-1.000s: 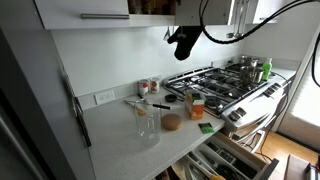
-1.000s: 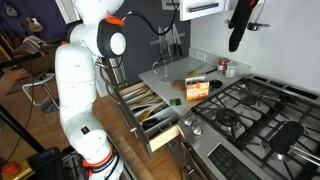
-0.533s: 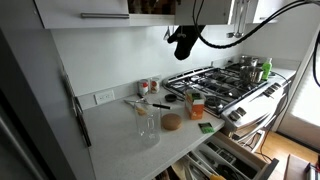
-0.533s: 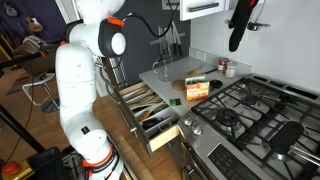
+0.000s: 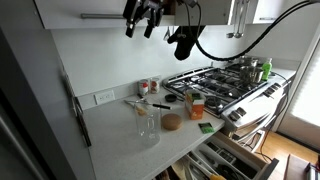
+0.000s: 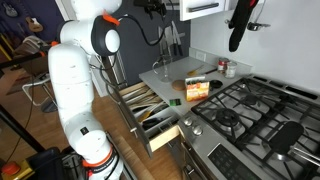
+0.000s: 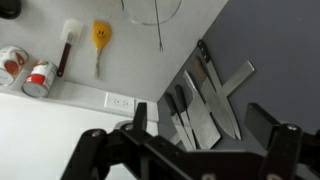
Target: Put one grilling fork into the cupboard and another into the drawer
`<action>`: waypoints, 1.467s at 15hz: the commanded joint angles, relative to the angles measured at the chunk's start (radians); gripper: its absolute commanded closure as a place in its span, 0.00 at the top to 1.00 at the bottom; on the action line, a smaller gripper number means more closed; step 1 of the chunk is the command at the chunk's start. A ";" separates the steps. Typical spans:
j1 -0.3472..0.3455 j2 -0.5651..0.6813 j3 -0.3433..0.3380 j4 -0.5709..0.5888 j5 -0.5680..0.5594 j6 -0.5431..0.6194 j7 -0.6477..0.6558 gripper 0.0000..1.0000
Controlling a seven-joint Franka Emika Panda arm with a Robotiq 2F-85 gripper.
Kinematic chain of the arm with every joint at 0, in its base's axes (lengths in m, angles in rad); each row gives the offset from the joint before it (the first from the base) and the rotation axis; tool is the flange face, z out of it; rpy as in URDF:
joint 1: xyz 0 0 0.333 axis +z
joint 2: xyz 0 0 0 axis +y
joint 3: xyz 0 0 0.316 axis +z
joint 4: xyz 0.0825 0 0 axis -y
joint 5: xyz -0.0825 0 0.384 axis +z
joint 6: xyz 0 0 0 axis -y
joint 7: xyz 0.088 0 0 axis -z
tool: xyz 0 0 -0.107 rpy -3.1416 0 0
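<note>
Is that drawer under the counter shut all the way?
No, the drawer stands pulled well out from the cabinet front, with the utensils inside it open to view.

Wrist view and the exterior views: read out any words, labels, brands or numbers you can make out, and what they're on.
No text is readable in any view.
Cans: red and white labels, too blurred to read.
Orange box: printed front, too small to read.
</note>
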State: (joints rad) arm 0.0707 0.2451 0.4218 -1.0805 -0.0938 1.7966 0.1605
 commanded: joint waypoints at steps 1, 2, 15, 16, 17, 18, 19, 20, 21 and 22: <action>-0.066 -0.079 0.000 -0.189 0.090 -0.050 -0.156 1.00; -0.021 -0.019 0.000 -0.073 0.042 -0.033 -0.077 1.00; -0.041 0.029 0.022 -0.207 0.071 -0.169 -0.325 1.00; -0.042 0.036 0.024 -0.228 0.068 -0.158 -0.347 1.00; -0.040 0.043 0.023 -0.243 0.056 -0.154 -0.356 1.00; -0.038 0.046 0.020 -0.266 0.046 -0.134 -0.362 1.00; -0.038 0.052 0.018 -0.282 0.041 -0.120 -0.367 1.00; -0.038 0.053 0.016 -0.302 0.034 -0.089 -0.367 1.00; -0.037 0.057 0.013 -0.314 0.026 -0.062 -0.358 1.00; -0.037 0.061 0.013 -0.325 0.024 -0.039 -0.360 1.00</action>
State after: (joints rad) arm 0.0357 0.3166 0.4393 -1.3478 -0.0480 1.6906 -0.1880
